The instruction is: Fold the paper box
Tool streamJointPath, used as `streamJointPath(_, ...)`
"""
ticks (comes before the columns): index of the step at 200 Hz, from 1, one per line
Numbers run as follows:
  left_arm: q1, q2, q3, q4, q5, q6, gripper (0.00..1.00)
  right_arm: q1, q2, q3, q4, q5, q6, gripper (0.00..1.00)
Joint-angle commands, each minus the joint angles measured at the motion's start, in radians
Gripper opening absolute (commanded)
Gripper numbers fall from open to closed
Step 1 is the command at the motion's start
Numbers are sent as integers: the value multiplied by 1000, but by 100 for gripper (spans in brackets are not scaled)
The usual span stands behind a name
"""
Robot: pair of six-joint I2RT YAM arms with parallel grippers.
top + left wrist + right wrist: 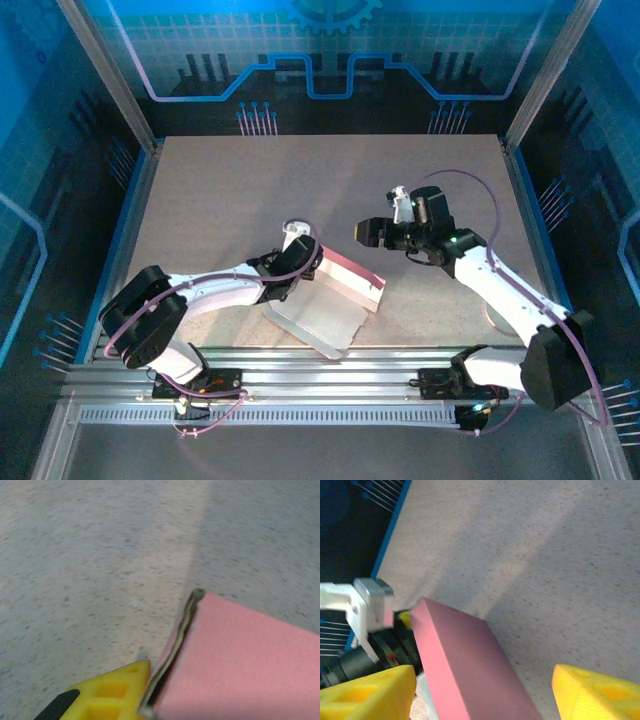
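Paper box (345, 278) pinched by left hand (305, 255); right hand (482, 692) spread; overhead reveals whitish flap (310, 322).

1. Left arm (215, 290): smooth white shell links, with bulky black joint housings between them.
2. Right arm (500, 285): same build, white links and rounded black joints.
3. Thin purple cables loop outside both arms: left cable (106, 340), right cable (470, 172).
4. Each arm has a flat black base plate: left base (205, 383), right base (447, 381).
5. Right gripper (484, 669): yellow wedge-shaped plastic fingers (365, 692) with rectangular moulded recesses.
6. Left gripper (147, 702): same yellow recessed finger (110, 695), with a black strip (57, 705) along it.
7. White camera bracket (402, 205) on the right wrist.
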Motion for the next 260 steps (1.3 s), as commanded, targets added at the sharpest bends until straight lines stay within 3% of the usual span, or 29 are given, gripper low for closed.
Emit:
streamJointPath(1,31,-29,49,-151,-113,-174,22,-16,-56,24,-174,96,-63,73)
streamJointPath(37,42,-48,65,-319,-175,-387,23,-18,-140,0,-232,130,-52,72)
streamJointPath(61,41,-96,18,-317,-147,-464,29,-13,-193,-37,-240,127,-26,72)
streamJointPath(87,41,-180,-29,-298,-78,-456,37,8,-243,-85,-239,116,-1,72)
streamJointPath(112,40,-287,-86,-278,35,-366,48,42,-289,-135,-239,129,19,71)
streamJointPath(132,42,-382,-137,-257,159,-295,63,76,-328,-184,-219,138,38,70)
streamJointPath(153,40,-461,-191,-214,314,-243,99,117,-347,-234,-202,163,60,69)
streamJointPath(169,40,-495,-222,-182,410,-219,99,143,-351,-273,-176,174,91,69)
streamJointPath(196,37,-516,-277,-104,535,-235,99,168,-347,-343,-58,83,135,72)
streamJointPath(227,30,-521,-361,20,619,-272,99,206,-311,-374,18,16,145,83)
streamJointPath(260,29,-471,-377,65,671,-282,99,249,-278,-424,164,-43,180,85)
